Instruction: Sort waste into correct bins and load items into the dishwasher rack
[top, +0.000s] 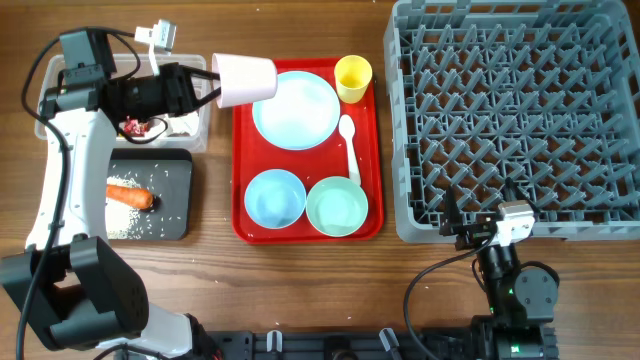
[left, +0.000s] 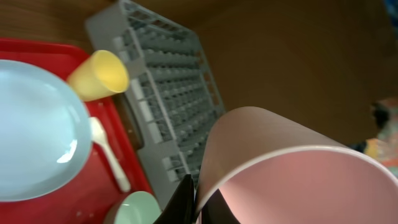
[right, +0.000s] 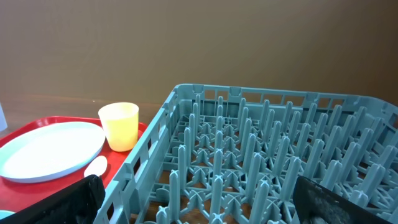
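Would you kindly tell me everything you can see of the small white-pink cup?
The small white-pink cup is a plain, smooth, plastic-looking tumbler, whitish outside, pale pink inside, with nothing visible in it. It is tipped sideways, mouth towards the left gripper, whose shut jaws pinch its rim, at the far left corner of the red tray beside the white plate.

red tray (top: 243, 150), wooden table (top: 300, 290)

Left: pink cup (top: 245, 80), orange carrot (top: 130, 196), black tray (top: 176, 172). Between: red tray (top: 243, 150), white plate (top: 295, 110), yellow cup (top: 353, 78), 2 blue-green bowls (top: 275, 197). Right: grey rack (top: 515, 110).
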